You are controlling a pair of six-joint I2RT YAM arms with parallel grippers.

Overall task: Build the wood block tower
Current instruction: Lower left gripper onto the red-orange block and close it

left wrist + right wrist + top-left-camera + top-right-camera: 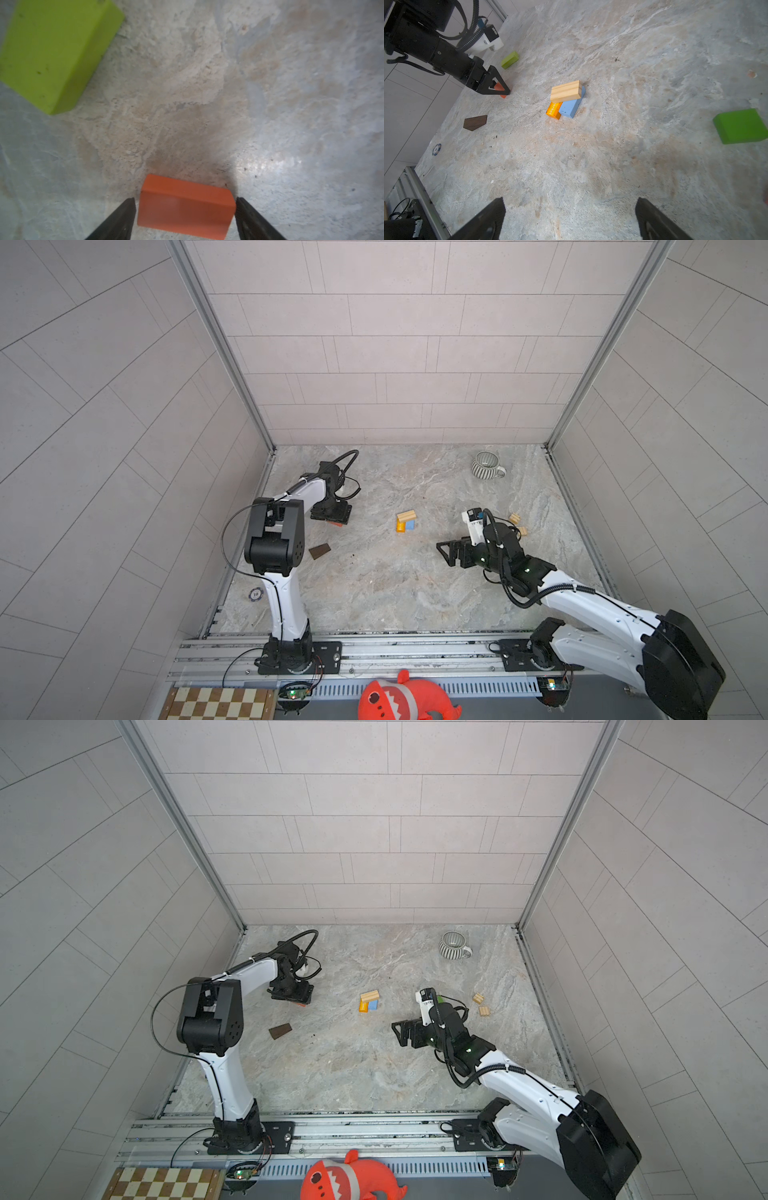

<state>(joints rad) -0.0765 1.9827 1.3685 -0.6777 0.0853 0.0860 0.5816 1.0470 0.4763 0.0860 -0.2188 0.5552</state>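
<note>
The left hand (185,199) stood low over a red-orange rectangular wooden block (185,207) lying flat on the grey marbled worktop (374,580). Its black fingers (124,218) were parted and straddled the block's short ends, with a sliver of worktop visible beside one finger. A lime-green wooden block (52,52) lay near it. At mid-worktop the wood block tower (405,520) amounted to a tan grooved wooden plank (566,91) resting across an orange lettered block (554,110) and a pale blue block (571,108) laid side by side. The right hand (569,199) hovered to the tower's right in both top views, spread wide and holding nothing. A dark green block (740,125) lay near it. A dark brown rectangular wooden piece (319,551) lay on the left, and a grey-and-white striped mug (486,465) stood by the far right corner.
</note>
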